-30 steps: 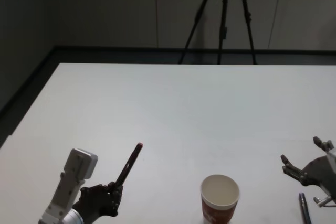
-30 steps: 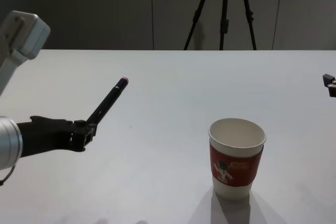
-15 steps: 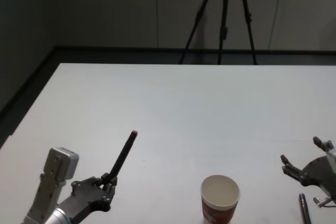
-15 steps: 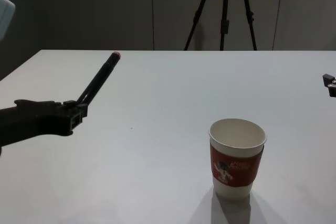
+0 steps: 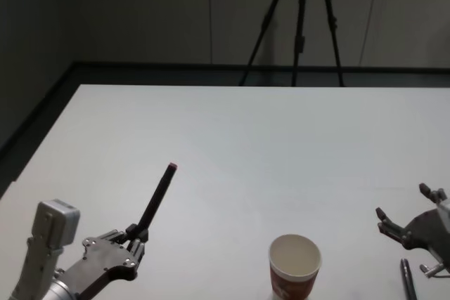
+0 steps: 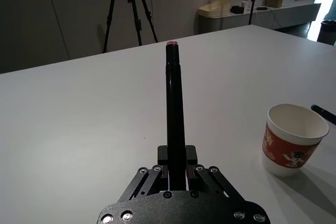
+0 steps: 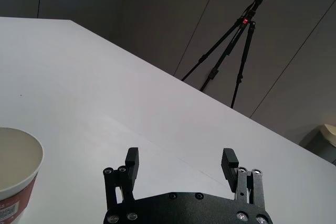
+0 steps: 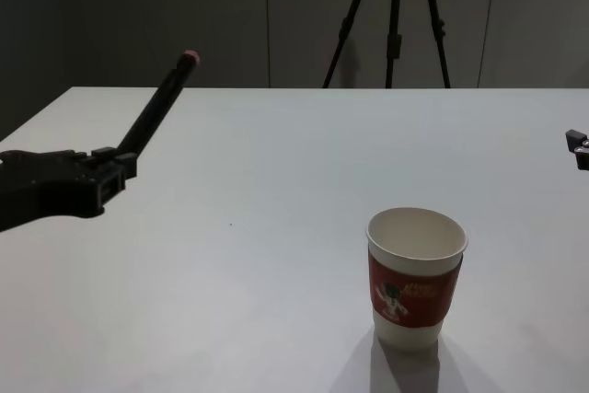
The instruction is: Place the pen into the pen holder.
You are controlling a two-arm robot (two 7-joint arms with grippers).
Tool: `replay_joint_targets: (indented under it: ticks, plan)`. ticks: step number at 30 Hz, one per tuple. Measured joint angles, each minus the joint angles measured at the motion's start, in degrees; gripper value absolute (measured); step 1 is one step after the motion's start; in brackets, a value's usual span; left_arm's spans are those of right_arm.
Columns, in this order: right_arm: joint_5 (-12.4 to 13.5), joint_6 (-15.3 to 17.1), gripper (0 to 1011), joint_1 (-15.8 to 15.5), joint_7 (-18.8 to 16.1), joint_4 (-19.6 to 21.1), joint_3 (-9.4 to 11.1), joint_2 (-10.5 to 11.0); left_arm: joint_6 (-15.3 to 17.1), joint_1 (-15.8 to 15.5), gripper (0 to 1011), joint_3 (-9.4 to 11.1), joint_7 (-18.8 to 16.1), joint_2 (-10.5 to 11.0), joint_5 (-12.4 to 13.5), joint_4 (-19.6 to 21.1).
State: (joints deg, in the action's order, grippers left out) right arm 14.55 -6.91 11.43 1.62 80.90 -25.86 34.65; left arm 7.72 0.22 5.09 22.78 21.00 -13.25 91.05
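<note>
A black pen point(image 5: 156, 197) with a red tip is clamped at its lower end in my left gripper point(image 5: 133, 238), which is shut on it. It is held above the table's near left part, slanting up and away from me. From the chest view the pen point(image 8: 158, 103) rises well above the table, left of the pen holder point(image 8: 416, 287). The pen holder point(image 5: 295, 266), a white paper cup with a red sleeve, stands upright and empty near the front edge. My right gripper point(image 5: 402, 201) hangs open to the right of the cup, nothing between its fingers point(image 7: 132, 160).
Another dark pen point(image 5: 406, 279) lies flat on the table by the right gripper, right of the cup. A black tripod point(image 5: 299, 26) stands behind the table's far edge. The white table point(image 5: 246, 138) stretches bare between the arms and beyond.
My left gripper has drawn back to the left and risen, carrying the pen higher above the table. The cup and the right arm have stayed put.
</note>
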Motion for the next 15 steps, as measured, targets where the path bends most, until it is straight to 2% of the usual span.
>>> replay_joint_targets:
  ticks: [15]
  plan:
    - [0.0,0.0,1001,0.0,0.0,0.0,0.0,0.0,-4.3,3.5,183,-2.0,1.1,3.2,-4.0,2.0]
